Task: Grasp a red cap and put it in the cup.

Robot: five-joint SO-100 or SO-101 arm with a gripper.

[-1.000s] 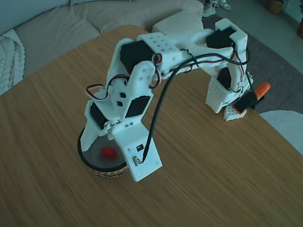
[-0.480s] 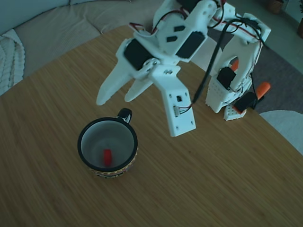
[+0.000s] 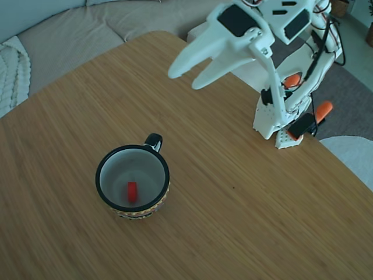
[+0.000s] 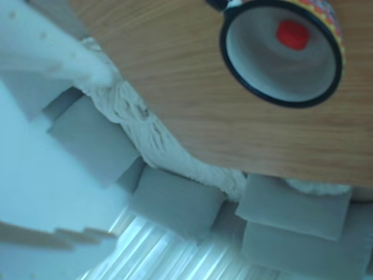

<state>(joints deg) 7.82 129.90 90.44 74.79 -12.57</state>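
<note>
The cup, a black-rimmed mug with a yellow patterned outside, stands upright at the lower left of the wooden table in the fixed view. The red cap lies inside it on the pale bottom, tilted on its edge. My white gripper hangs high above the table, up and to the right of the cup, open with nothing between its fingers. In the other view the cup shows at the top right with the red cap inside. A blurred white finger crosses the top left.
The arm's base is clamped at the table's right edge with an orange clamp. A beige sofa lies behind the table's far edge. A woven blanket and cushions sit beyond the edge in the other view.
One second ago the gripper was down over the cup. It has since lifted and swung up and to the right, away from the cup. The cap stays inside the cup.
</note>
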